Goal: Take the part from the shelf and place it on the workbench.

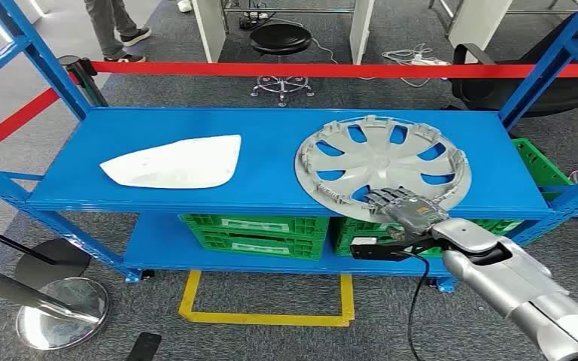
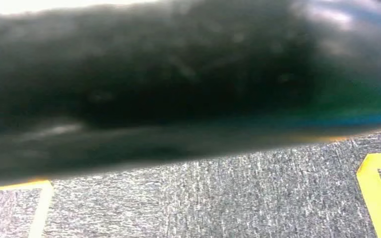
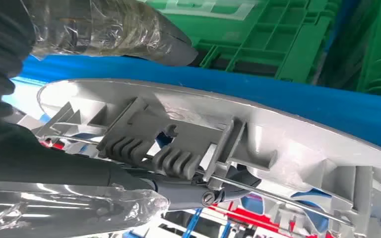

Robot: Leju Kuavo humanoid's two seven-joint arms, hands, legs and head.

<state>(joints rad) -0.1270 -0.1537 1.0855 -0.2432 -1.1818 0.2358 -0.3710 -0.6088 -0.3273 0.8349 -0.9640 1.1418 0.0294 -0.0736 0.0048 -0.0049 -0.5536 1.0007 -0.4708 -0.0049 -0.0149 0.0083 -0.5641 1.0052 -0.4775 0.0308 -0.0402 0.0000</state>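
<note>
A grey wheel cover (image 1: 382, 162) lies flat on the right half of the blue shelf's top board (image 1: 271, 135), its near rim at the board's front edge. My right hand (image 1: 403, 210) reaches over that near rim, with its dark fingers (image 1: 387, 198) lying on the inner face. In the right wrist view the fingers (image 3: 54, 168) sit against the ribbed clips of the wheel cover (image 3: 258, 134), and the thumb (image 3: 129, 34) hangs on the outer side of the rim with a gap between them. A white curved panel (image 1: 177, 163) lies on the left half of the board.
Green crates (image 1: 256, 232) fill the lower shelf. Blue uprights frame both sides, and red barrier tape (image 1: 308, 69) runs behind. A chrome stanchion base (image 1: 60, 312) stands at the near left, with yellow floor marks (image 1: 271, 316) in front. A stool (image 1: 280, 37) and a person's legs (image 1: 113, 30) are beyond.
</note>
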